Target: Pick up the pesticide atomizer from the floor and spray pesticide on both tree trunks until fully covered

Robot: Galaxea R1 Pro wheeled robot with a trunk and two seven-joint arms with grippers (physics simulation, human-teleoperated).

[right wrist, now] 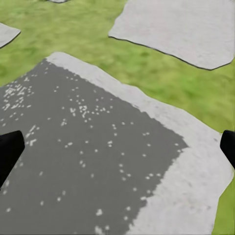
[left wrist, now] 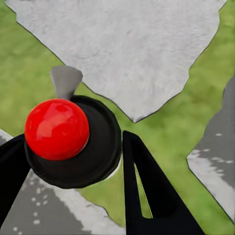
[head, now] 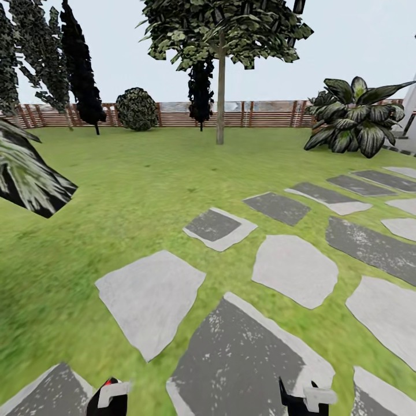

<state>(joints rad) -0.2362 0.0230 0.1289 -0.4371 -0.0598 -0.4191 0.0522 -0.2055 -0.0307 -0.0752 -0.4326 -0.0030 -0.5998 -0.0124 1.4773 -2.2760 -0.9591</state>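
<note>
- Left gripper [left wrist: 73,161] is clamped on the pesticide atomizer [left wrist: 73,142]: black fingers [left wrist: 147,186] sit on either side of its round black body.
- In the left wrist view the atomizer is seen end-on: red ball top [left wrist: 57,129] faces the camera, so its long axis runs along the view line, down toward the ground. Grey nozzle [left wrist: 65,81] sticks out sideways from the body, toward the pale paving slab [left wrist: 122,44].
- In the head view the atomizer's red-and-black top [head: 108,397] sits at the bottom edge, at the left gripper, with grass and paving beneath.
- Right gripper [right wrist: 117,147] has fingers wide apart, nothing between them; it hangs over a dark speckled paving slab [right wrist: 88,147].
- Tree [head: 221,86] with a slim pale trunk [head: 220,110] stands upright far ahead across the lawn [head: 133,185], just short of the slat fence [head: 231,114].
- Open room: flat grass from the slabs up to the trunk. A broad-leaved plant [head: 355,118] is to the right of the tree, a round bush [head: 137,108] and dark trees [head: 81,69] to its left along the fence.
- A leafy frond [head: 29,176] cuts in at the left edge, nearer than the tree.
</note>
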